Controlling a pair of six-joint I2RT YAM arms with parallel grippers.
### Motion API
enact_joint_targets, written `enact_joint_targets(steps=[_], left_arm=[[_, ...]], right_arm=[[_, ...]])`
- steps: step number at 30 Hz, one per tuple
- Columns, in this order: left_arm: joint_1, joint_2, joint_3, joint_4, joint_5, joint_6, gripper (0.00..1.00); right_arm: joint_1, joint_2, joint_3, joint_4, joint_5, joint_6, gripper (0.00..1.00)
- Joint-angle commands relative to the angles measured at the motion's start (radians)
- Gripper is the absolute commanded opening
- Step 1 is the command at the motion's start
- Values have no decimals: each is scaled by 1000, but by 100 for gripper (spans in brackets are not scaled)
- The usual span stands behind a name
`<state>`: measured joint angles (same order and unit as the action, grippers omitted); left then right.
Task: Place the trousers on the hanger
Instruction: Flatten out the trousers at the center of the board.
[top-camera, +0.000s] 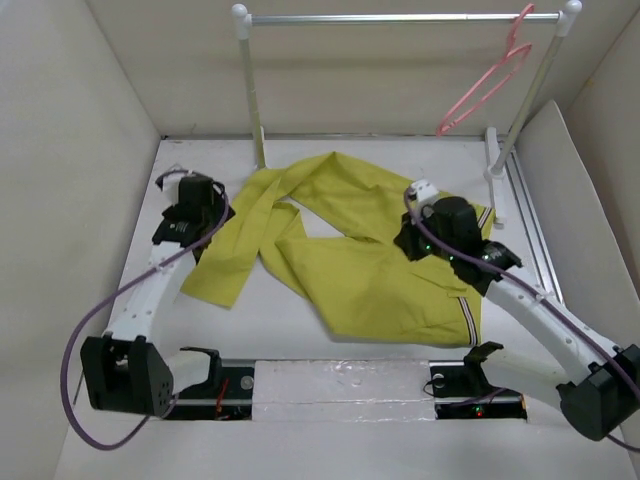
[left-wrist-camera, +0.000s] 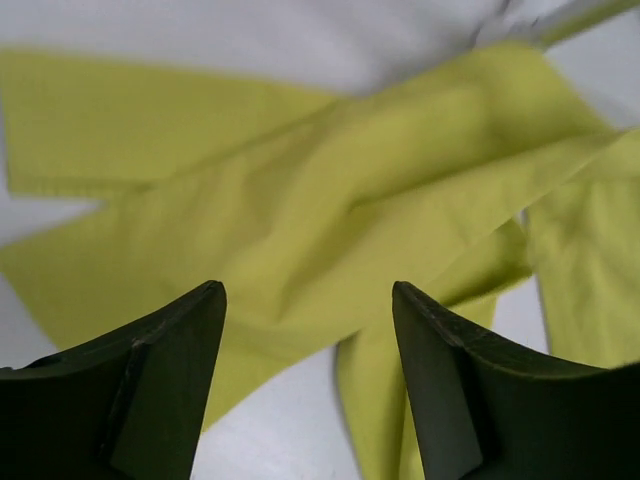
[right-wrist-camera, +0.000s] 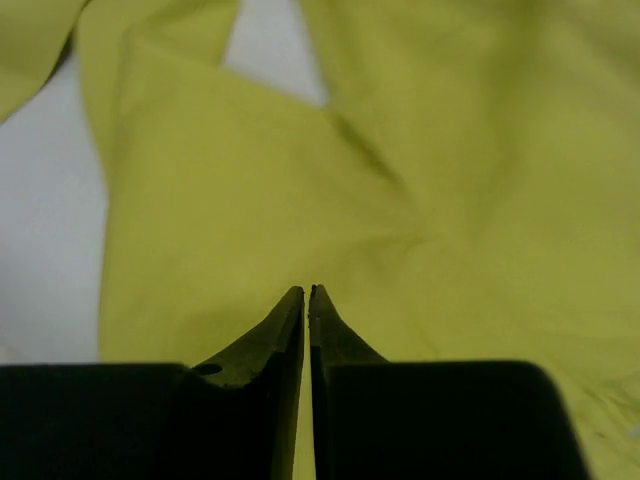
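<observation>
The mustard yellow-green trousers (top-camera: 370, 265) lie spread on the white table, with the striped waistband (top-camera: 469, 322) at the near right and the legs running to the far left and folding back. The pink hanger (top-camera: 487, 82) hangs by its hook from the rail at the far right. My left gripper (top-camera: 205, 215) is open and empty, hovering over a folded leg (left-wrist-camera: 330, 190); its fingertips (left-wrist-camera: 205, 300) are wide apart. My right gripper (top-camera: 420, 235) is shut with nothing between its fingers, well above the upper part of the trousers (right-wrist-camera: 300, 180).
A rack with white posts and a metal rail (top-camera: 400, 18) stands at the back of the table. Beige walls enclose the table on three sides. A metal track (top-camera: 530, 230) runs along the right edge.
</observation>
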<state>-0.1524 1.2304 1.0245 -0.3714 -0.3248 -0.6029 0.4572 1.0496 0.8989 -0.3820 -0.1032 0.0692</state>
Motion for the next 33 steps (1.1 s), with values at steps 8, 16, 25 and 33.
enact_joint_targets(steps=[8, 16, 25, 33], left_arm=[[-64, -69, -374, -96, 199, -276, 56], [-170, 90, -423, -115, 124, -310, 57], [-223, 106, -297, -253, -49, -373, 48], [-234, 95, -238, -304, -66, -327, 46]], right_arm=[[261, 10, -60, -31, -24, 4, 55], [261, -17, -38, -3, 10, -8, 59], [242, -82, -3, -34, 23, -46, 60], [212, -79, -31, -9, -24, -55, 61]])
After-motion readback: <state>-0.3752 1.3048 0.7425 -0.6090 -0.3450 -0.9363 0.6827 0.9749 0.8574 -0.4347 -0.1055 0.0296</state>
